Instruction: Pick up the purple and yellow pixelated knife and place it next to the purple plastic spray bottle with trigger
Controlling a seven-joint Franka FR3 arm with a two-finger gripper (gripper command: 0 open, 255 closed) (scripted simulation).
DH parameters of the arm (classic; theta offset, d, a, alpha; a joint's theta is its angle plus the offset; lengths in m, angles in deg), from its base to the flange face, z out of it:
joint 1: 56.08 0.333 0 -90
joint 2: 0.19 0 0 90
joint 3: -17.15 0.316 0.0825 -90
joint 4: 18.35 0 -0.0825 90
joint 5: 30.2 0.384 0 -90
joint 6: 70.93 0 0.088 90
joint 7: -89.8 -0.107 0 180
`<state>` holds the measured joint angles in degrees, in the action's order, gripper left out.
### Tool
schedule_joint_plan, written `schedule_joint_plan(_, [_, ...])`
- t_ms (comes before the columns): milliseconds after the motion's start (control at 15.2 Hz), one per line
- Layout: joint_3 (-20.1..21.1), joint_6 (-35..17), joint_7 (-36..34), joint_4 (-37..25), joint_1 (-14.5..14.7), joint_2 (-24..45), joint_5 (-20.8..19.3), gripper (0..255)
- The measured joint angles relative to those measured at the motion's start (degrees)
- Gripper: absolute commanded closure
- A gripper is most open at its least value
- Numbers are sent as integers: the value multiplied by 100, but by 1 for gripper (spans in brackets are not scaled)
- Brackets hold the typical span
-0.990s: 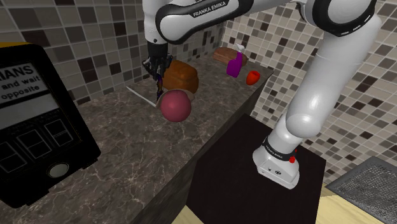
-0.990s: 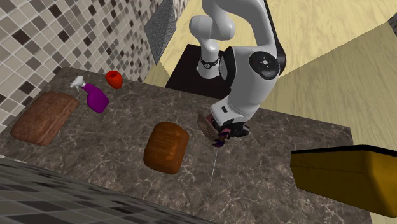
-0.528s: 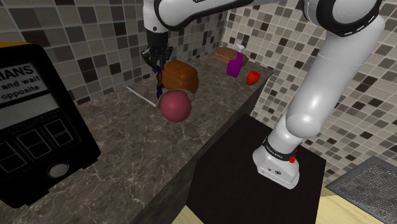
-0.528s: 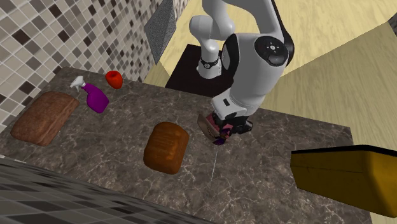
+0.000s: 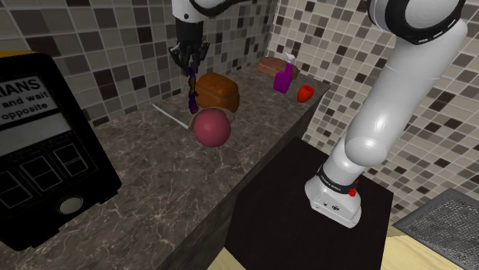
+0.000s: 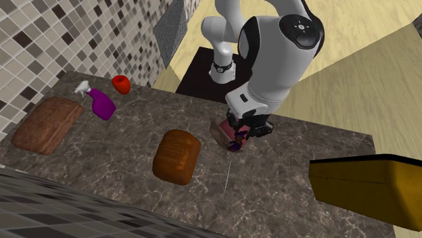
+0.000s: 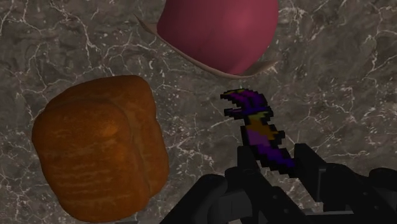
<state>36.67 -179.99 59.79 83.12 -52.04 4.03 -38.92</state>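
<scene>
Gripper (image 5: pixel 189 60) is closed down narrow on the purple and yellow pixelated knife (image 5: pixel 193 92). Its fingers (image 7: pixel 309 164) pinch one end, and the rest sticks out past the tips. Shoulder view: knife hangs roughly vertical below the gripper, off the dark marbled counter (image 5: pixel 153 180), in front of the brown bread loaf (image 5: pixel 219 90) and above the maroon bowl (image 5: pixel 211 127). Wrist view: the knife's curved purple tip points toward the bowl, loaf off to one side, neither touching it. Purple spray bottle (image 5: pixel 285 75) with pale trigger sits well apart at the counter's far end near the tiled corner, with a small red item (image 5: pixel 305 93) just beside it and a flat brown slab (image 5: pixel 269 65) behind. Second exterior view: bottle sits between slab and red item, loaf between bottle and gripper. Black-fronted, yellow-topped box (image 5: pixel 46 146) at the shoulder view's left. Thin pale line (image 5: pixel 170 116) lies on the counter near the bowl.
</scene>
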Motion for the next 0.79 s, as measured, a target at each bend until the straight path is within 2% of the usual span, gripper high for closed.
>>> schedule_joint_plan(792, [23, 912, 87, -936, 30, 24, 21, 255])
